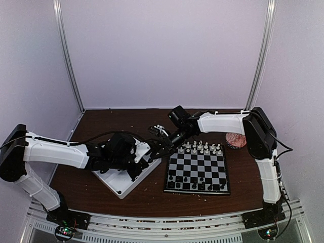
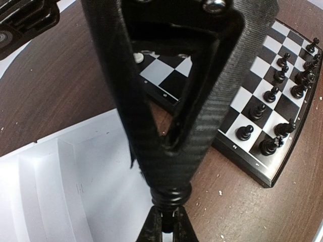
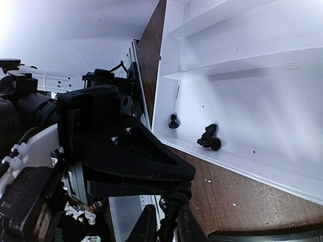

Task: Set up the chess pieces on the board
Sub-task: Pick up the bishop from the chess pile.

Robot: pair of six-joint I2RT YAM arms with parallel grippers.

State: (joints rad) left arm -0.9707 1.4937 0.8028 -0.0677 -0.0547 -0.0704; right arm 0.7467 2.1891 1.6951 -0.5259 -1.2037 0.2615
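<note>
Though only the fingertips of the left pincer show at the bottom of its wrist view, they stand slightly apart with something small and dark seen between them. It hangs over the edge of the white tray that faces the board. The right pincer stands narrow, with a slim dark shape in the gap; whether that is a piece I cannot tell. It hangs above the brown tabletop just beside the tray's wall. In the compartment nearest it lie two black chess pieces, one upright and one tipped over. More of them stand on the board's two rows nearest the arms, and white pieces fill the far rows. The board lies just right of the tray. A pinkish round object sits near the board's far right corner.
</note>
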